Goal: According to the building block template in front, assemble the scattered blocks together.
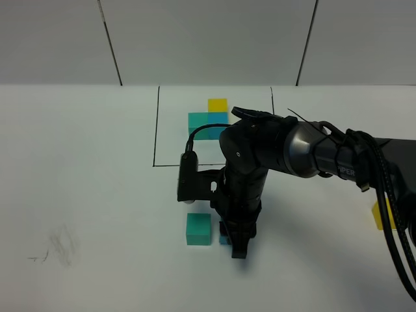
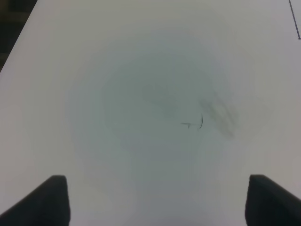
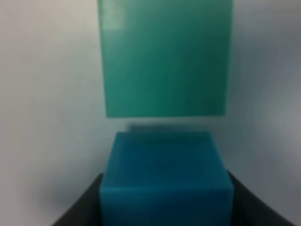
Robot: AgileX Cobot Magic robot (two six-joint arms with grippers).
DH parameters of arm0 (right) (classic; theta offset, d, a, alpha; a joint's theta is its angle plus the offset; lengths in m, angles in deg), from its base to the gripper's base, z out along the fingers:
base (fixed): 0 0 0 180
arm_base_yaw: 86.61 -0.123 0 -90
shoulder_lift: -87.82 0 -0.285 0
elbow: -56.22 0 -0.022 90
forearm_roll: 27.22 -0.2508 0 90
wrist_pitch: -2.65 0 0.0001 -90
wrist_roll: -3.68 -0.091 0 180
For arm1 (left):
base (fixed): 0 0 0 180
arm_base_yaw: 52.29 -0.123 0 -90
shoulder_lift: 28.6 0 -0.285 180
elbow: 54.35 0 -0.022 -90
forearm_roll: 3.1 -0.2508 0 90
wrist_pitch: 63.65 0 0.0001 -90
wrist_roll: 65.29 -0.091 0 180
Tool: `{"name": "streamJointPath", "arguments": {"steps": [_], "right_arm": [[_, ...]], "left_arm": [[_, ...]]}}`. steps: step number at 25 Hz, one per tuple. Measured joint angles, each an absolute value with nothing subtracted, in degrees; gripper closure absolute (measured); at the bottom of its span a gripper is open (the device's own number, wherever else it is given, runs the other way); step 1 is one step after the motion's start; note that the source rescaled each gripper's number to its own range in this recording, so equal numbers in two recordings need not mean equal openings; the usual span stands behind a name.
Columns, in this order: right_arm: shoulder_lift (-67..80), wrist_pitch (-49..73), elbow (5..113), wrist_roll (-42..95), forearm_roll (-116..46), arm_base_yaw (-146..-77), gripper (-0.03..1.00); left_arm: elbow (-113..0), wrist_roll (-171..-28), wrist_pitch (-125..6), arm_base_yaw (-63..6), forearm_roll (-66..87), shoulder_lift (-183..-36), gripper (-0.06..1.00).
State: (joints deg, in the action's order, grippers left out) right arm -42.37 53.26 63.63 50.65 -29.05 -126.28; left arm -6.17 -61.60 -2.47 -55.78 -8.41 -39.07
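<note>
The template (image 1: 208,117), small teal-green, blue and yellow cubes joined in an L, lies inside a thin black drawn rectangle at the back. A loose teal-green cube (image 1: 198,229) sits on the white table in front of it. My right gripper (image 1: 238,250) points down just to its right and is shut on the loose blue cube (image 1: 224,239). In the right wrist view the blue cube (image 3: 167,183) sits between my fingers (image 3: 80,207), a narrow gap from the teal-green cube (image 3: 164,56). The loose yellow cube (image 1: 379,214) lies far right behind cables. My left gripper (image 2: 155,202) is open and empty.
The right arm and its black cables (image 1: 390,214) cross the right half of the table. A grey pencil smudge (image 1: 62,247) marks the table at the front left and shows under the left gripper (image 2: 216,113). A dark table edge (image 2: 11,28) is near.
</note>
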Motion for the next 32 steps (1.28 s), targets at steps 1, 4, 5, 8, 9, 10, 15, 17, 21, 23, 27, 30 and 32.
{"name": "streamJointPath", "arguments": {"steps": [1, 4, 5, 8, 9, 10, 15, 17, 21, 23, 27, 30, 32], "right_arm": [[-42.57, 52.96, 63.63, 50.03, -28.96, -126.28, 0.7], [-42.86, 52.32, 63.63, 48.77, -28.19, -126.28, 0.7], [-42.88, 52.07, 63.63, 48.66, -27.97, -126.28, 0.7], [-42.88, 51.66, 63.63, 48.53, -27.97, -126.28, 0.7], [-42.88, 51.66, 63.63, 48.53, -27.97, -126.28, 0.7], [-42.88, 51.66, 63.63, 48.53, -27.97, -126.28, 0.7], [-42.88, 51.66, 63.63, 49.24, -28.9, -126.33, 0.7], [-42.88, 51.49, 63.69, 49.45, -28.95, -126.72, 0.7], [-42.88, 50.56, 63.69, 49.81, -29.2, -127.49, 0.7], [-42.88, 50.39, 63.69, 49.88, -29.2, -127.66, 0.7], [-42.93, 50.16, 63.69, 50.05, -29.39, -127.66, 0.7], [-43.51, 50.14, 64.02, 50.05, -30.09, -127.66, 0.7], [-44.35, 50.09, 64.31, 50.11, -30.45, -127.66, 0.7]], "left_arm": [[-6.17, -61.6, -2.47, -55.78, -8.41, -39.07, 0.29], [-6.17, -61.6, -2.47, -55.78, -8.45, -39.07, 0.29], [-6.17, -61.6, -2.47, -55.78, -8.45, -39.07, 0.29], [-6.17, -61.6, -2.47, -55.78, -8.45, -39.07, 0.29], [-6.17, -61.6, -2.47, -55.78, -8.45, -39.07, 0.29], [-6.17, -61.6, -2.47, -55.78, -8.45, -39.07, 0.29], [-6.17, -61.6, -2.47, -55.78, -8.45, -39.07, 0.29], [-6.17, -61.6, -2.47, -55.78, -8.48, -39.07, 0.29], [-6.17, -61.65, -2.47, -55.78, -8.87, -39.07, 0.29], [-6.17, -61.65, -2.47, -55.78, -9.11, -39.07, 0.29], [-6.17, -61.65, -2.47, -55.78, -9.22, -39.07, 0.29], [-6.17, -61.65, -2.47, -55.78, -9.28, -39.07, 0.29], [-6.17, -61.65, -2.47, -55.78, -9.28, -39.07, 0.29]]}}
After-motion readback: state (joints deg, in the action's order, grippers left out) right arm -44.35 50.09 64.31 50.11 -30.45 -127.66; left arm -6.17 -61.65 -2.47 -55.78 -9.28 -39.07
